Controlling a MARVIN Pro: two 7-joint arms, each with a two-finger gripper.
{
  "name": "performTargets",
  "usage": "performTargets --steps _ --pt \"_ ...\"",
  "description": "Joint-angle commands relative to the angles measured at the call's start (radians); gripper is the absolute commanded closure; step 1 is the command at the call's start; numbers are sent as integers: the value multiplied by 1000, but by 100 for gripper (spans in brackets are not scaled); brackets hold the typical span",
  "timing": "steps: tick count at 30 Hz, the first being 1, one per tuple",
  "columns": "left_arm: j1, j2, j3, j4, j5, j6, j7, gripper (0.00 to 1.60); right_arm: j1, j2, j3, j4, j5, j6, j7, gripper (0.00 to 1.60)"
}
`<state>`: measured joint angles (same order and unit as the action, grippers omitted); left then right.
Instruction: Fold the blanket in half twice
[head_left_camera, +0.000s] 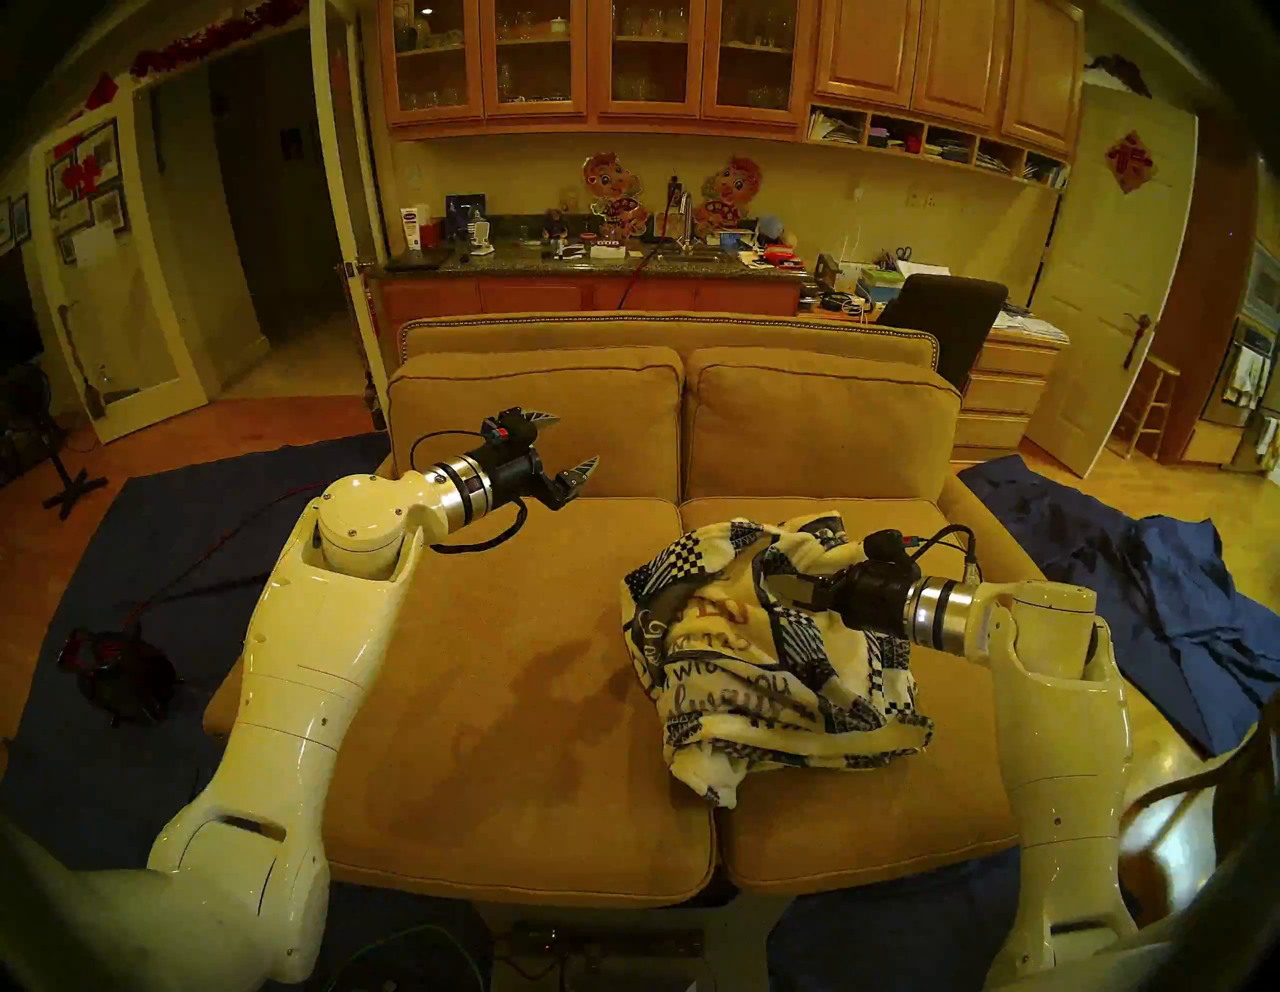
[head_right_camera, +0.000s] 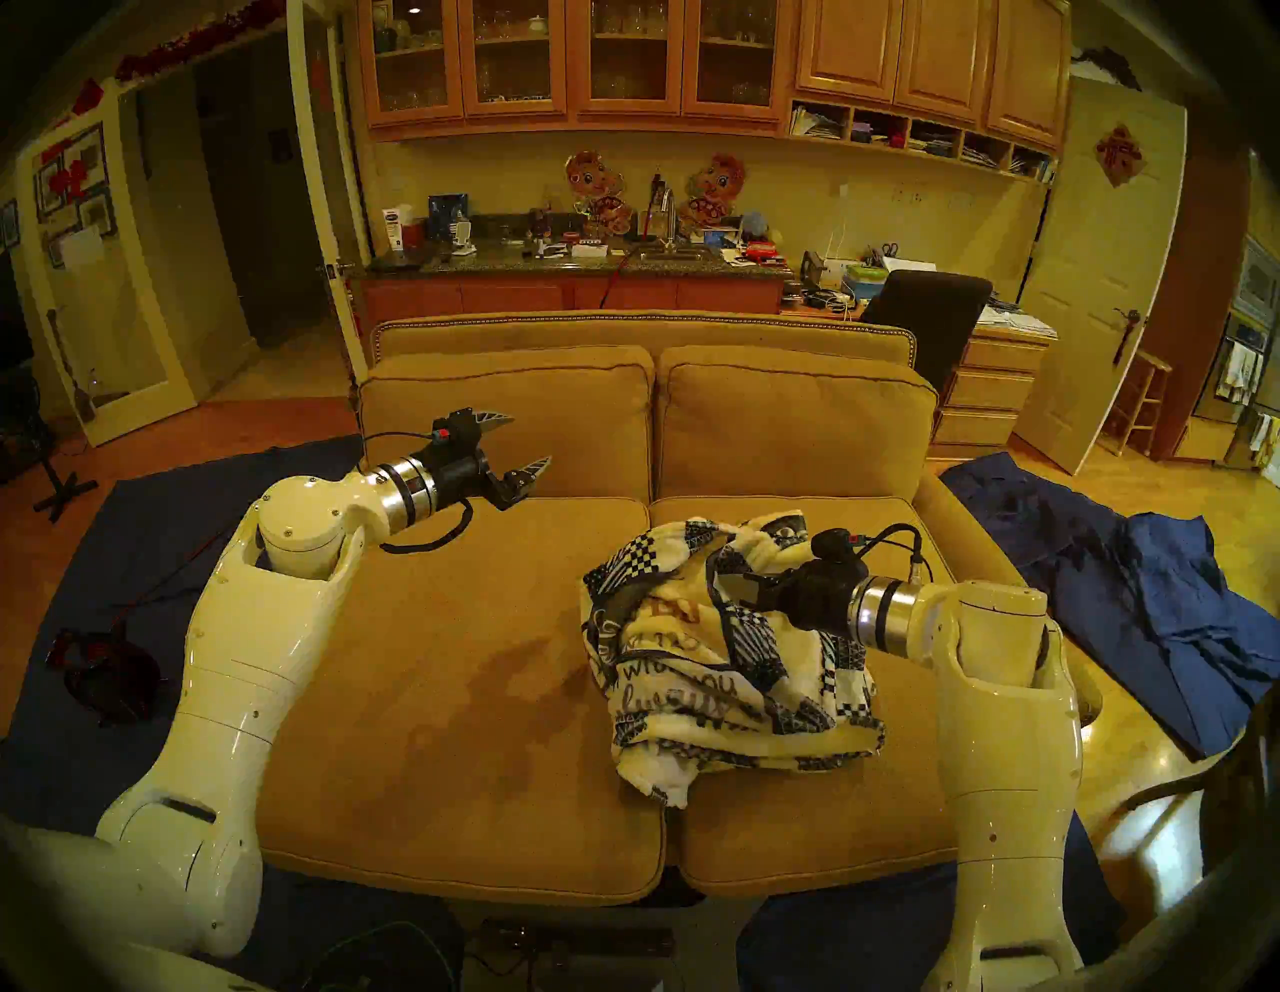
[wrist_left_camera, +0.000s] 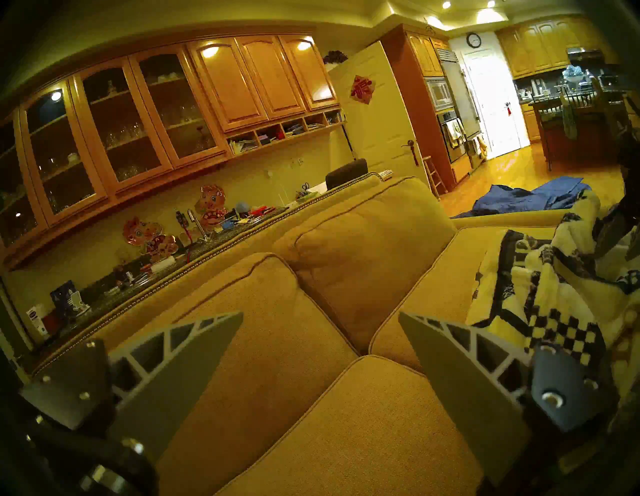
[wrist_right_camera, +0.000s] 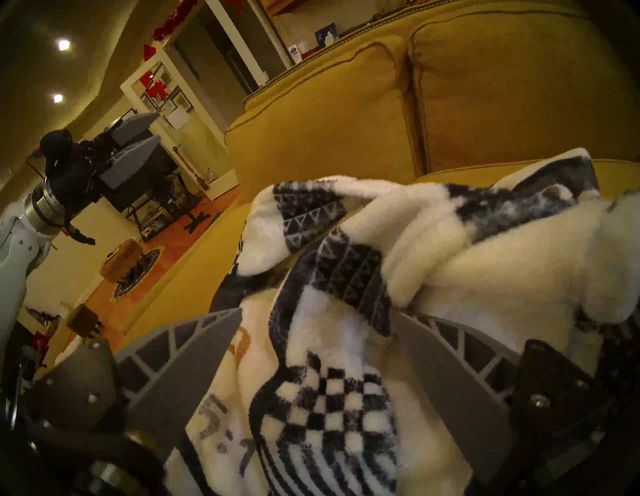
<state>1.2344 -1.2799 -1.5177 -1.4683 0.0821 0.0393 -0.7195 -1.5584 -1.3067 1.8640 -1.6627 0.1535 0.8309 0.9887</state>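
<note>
Although both folds are called for, neither looks begun: the plush cream-and-navy fleece blanket (head_left_camera: 769, 651) with checkered patches and script lettering lies bunched in a heap on the right seat cushion of the mustard fabric sofa (head_left_camera: 485, 693). The right gripper (wrist_right_camera: 317, 334) has its fingers spread wide, with blanket pile between and around them, clamping nothing. The left gripper (head_left_camera: 564, 447) hovers well apart, fingers wide and empty. Spreading flat seems the first need.

Warm-lit kitchen-side living room
Tan fabric two-cushion sofa (head_left_camera: 665, 429) fronts honey wood wall cabinets (head_left_camera: 596, 62); dark blue cloths (head_left_camera: 1170, 589) cover wooden floor (head_left_camera: 1177, 727)
</note>
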Motion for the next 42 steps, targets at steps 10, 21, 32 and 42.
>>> performTargets --steps 10,21,32,42 --pt "-15 0 -3 -9 1 -4 0 0 9 31 18 -19 8 -3 19 13" --pt "-15 -1 -4 -9 2 -4 -1 0 25 22 11 17 3 -22 14 13" --pt "-15 -1 -5 -9 2 -4 -1 0 54 25 -9 50 1 -38 7 16" --pt "-15 -2 -6 -9 3 -4 -2 0 68 24 -31 78 -11 -66 -13 29"
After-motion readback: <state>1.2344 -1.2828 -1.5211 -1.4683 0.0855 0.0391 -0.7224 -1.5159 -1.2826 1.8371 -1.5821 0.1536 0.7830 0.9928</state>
